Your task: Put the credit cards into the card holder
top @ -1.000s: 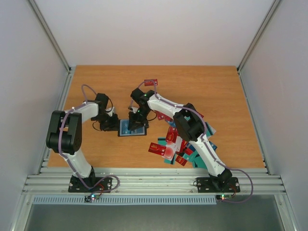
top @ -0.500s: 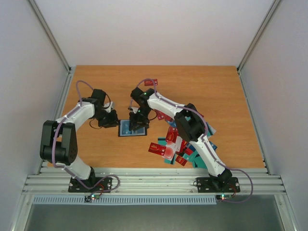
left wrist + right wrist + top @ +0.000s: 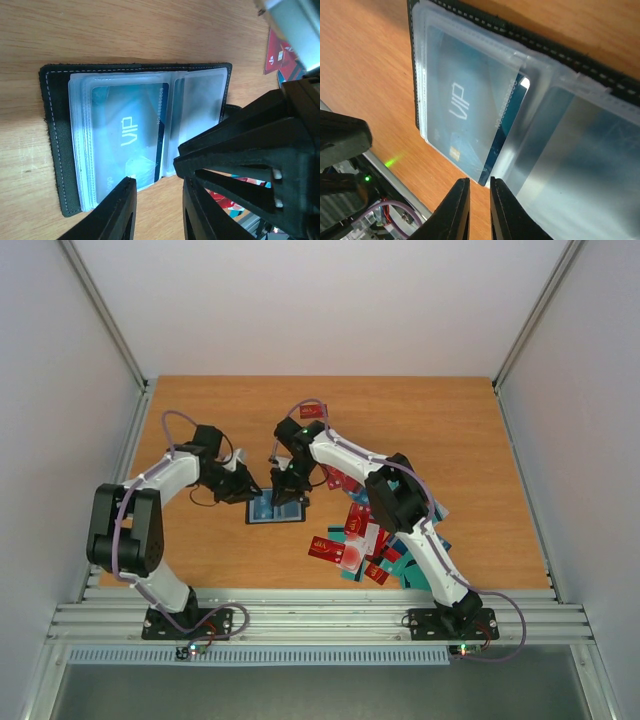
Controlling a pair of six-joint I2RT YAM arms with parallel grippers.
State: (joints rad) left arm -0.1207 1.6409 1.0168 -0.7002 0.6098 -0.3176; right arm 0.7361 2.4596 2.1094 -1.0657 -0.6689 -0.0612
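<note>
At the middle of the table (image 3: 450,440) the card holder (image 3: 275,508) lies spread open, clear sleeves facing up, which is what gives you a mouth to feed cards into. One blue card (image 3: 130,145) marked VIP sits most of the way inside the left sleeve, a dark strip of it showing at the fold.

Your right gripper (image 3: 479,187) hangs over that exposed corner with its fingers drawn almost together. You cannot tell from these views whether they nip the card or only stand at its edge. A narrow tip there suits nudging the card the rest of the way in.

Your left gripper (image 3: 156,190) hovers over the holder's left part, fingers a little apart with nothing between them. It has lifted clear of the leather and does not brace the holder.

The other credit cards (image 3: 370,540) lie heaped near the right arm, well apart from the holder, so most of the job remains.
</note>
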